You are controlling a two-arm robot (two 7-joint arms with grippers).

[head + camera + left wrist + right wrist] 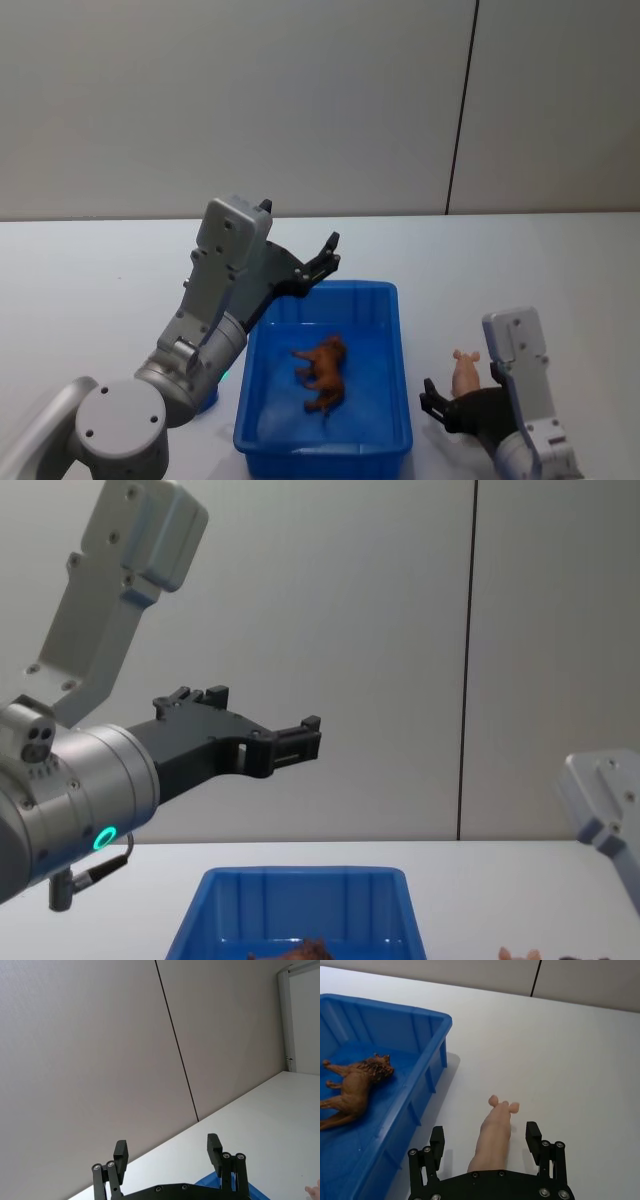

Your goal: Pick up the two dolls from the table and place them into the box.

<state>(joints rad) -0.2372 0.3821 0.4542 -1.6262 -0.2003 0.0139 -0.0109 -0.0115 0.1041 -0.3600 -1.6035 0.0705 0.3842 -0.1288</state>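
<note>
Brown doll [322, 373] lies in your box [401, 330]. Your right gripper [485, 1132] straddles the pink doll [493, 1132], unclenched. Your left gripper [167, 1145] hangs released above the box.

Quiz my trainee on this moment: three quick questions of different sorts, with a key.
1. True or false: the brown doll lies inside the box.
2. Where is the pink doll? A) in the box B) on the table, between the open fingers of the right end effector C) on top of the brown doll
3. Fill in: the left end effector, high above the box, has its fingers ____.
Key: 1 true; 2 B; 3 open.
</note>
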